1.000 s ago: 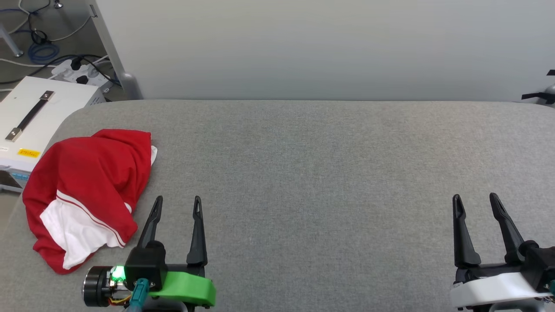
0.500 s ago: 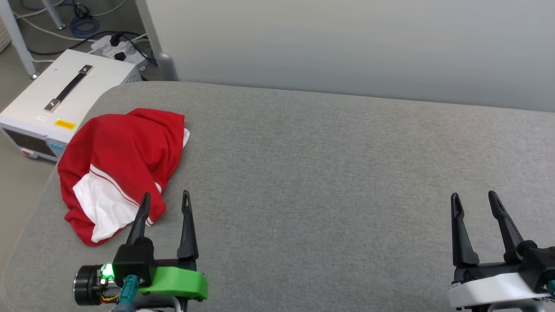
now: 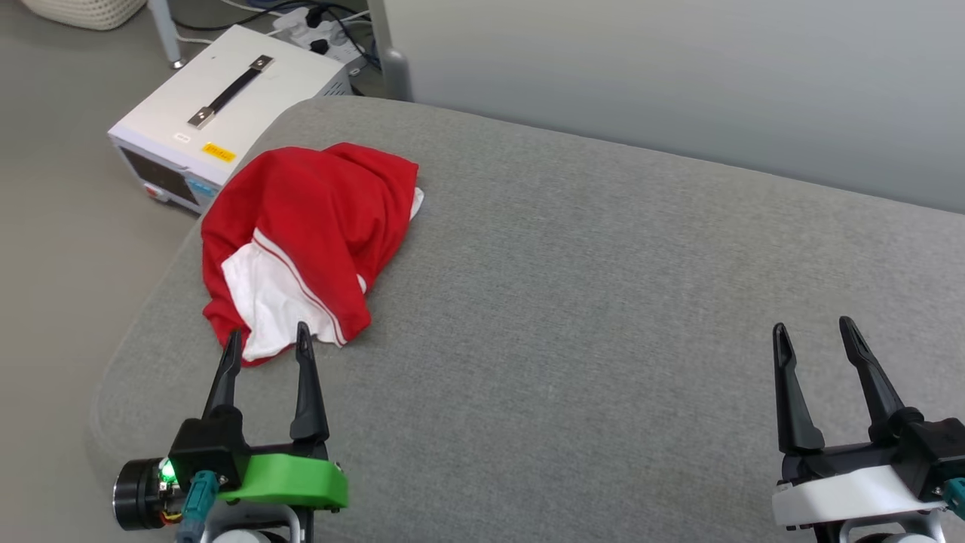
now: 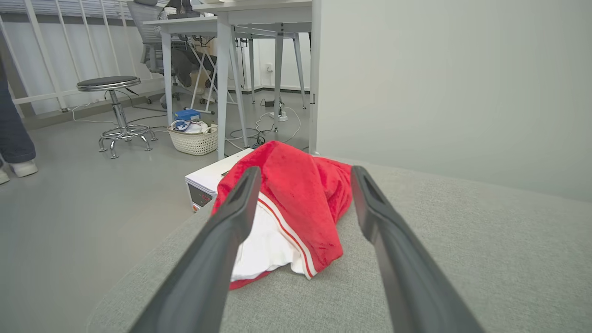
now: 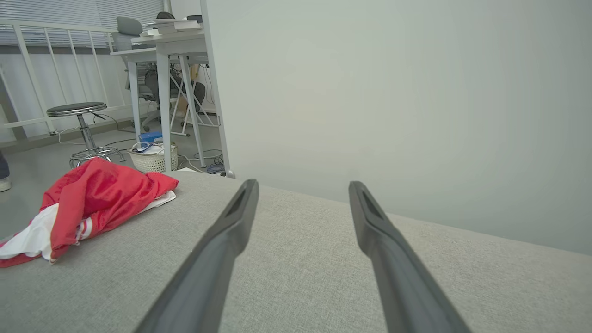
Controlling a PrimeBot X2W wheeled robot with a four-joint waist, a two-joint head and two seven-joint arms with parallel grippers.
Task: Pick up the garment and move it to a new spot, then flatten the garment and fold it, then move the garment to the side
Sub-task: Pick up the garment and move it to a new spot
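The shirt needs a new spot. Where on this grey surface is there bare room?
Bare: the grey fabric tabletop from the crumpled red-and-white shirt rightward to the open right pincer, and back to the pale wall panel. Crowded: the left end, where the shirt lies ahead of the open left pincer.

The left gripper (image 3: pixel 268 332) has long black tapered fingers (image 3: pixel 305 377), a green plastic mount (image 3: pixel 294 479) and a green light (image 3: pixel 164 471); the right gripper (image 3: pixel 811 324) has a white mount (image 3: pixel 852 498).

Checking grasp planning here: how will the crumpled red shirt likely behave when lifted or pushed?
Probably floppy: the garment lies in a crumpled heap, so it should drape and unfurl from one pinch. Likely light, since the fabric looks thin. Pushed across the cloth-covered table, it may bunch rather than slide.
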